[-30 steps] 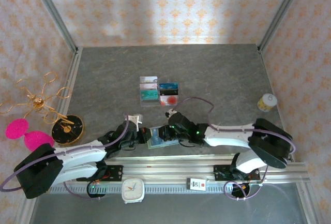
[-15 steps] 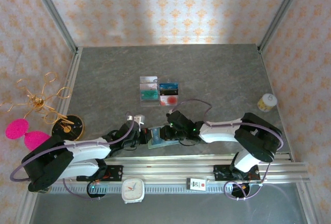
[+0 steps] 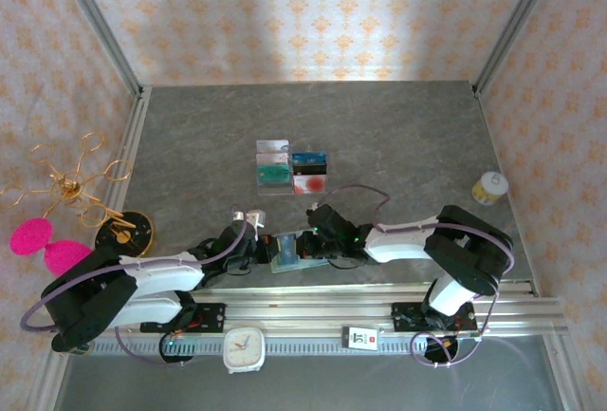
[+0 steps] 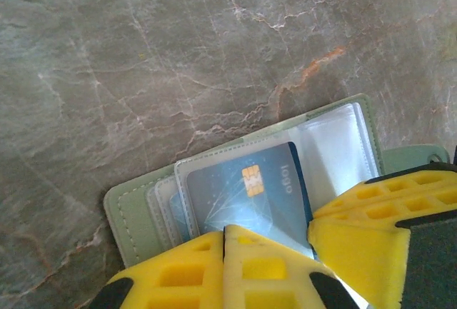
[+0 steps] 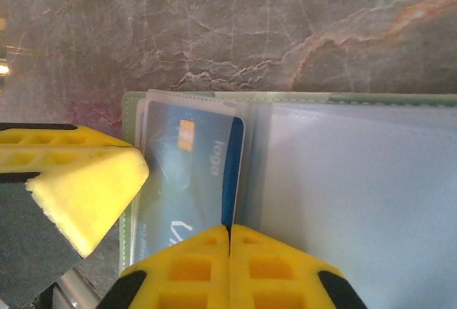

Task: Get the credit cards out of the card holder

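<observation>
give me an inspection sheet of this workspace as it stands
surface: grey marbled tabletop
job's things: sage-green bifold card holder lies open between the grippers; blue chip card in its clear sleeve
clutter: six cards in a clear rack mid-table; small yellowish jar right; round white clock by the near rail; gold wire stand left
grippers: left gripper and right gripper shut at the holder; grip unclear
cables: purple cables looped along the arms
surroundings: orange-patterned wallpaper walls

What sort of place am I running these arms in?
Likely a staged robot test booth rather than a real room: orange-patterned wallpaper panels set in metal frame posts box in a grey marble-look tabletop, and an aluminium mounting rail runs along the near edge.
</observation>
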Robot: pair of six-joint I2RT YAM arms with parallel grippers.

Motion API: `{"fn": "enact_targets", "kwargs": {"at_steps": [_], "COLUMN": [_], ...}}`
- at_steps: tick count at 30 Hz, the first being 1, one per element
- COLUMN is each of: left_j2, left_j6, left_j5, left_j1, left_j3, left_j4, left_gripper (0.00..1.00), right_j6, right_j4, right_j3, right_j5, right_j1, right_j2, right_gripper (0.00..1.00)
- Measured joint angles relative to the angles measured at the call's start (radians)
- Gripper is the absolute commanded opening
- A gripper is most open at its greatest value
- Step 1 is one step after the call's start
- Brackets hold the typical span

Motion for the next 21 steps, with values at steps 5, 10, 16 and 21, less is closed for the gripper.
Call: {"fn": "enact_targets", "kwargs": {"at_steps": [5, 10, 16, 21], "left_j2": [-0.016, -0.07, -0.08, 0.016], "left_j6": [0.004, 0.021, 0.024, 0.025], "left_j5": [0.0, 0.0, 0.0, 0.008], "left_j1": [0.001, 0.007, -0.034, -0.068], "left_j3": [0.0, 0.0, 0.042, 0.066], "left_j4": [-0.014, -0.056, -0.067, -0.045], "left_gripper": [0.0, 0.0, 0.0, 0.0], "right_j6": [0.037, 0.054, 0.053, 0.049], "right_j4": [-0.003, -0.012, -0.011, -0.008], "right_j3": [-0.055, -0.075, -0.075, -0.075], "right_j5": [0.046, 0.066, 0.067, 0.065], "right_j1": [0.0, 0.0, 0.0, 0.001], "right_j2": [-0.061, -0.085, -0.085, -0.085], "right_gripper": [0.0, 0.0, 0.05, 0.18]}}
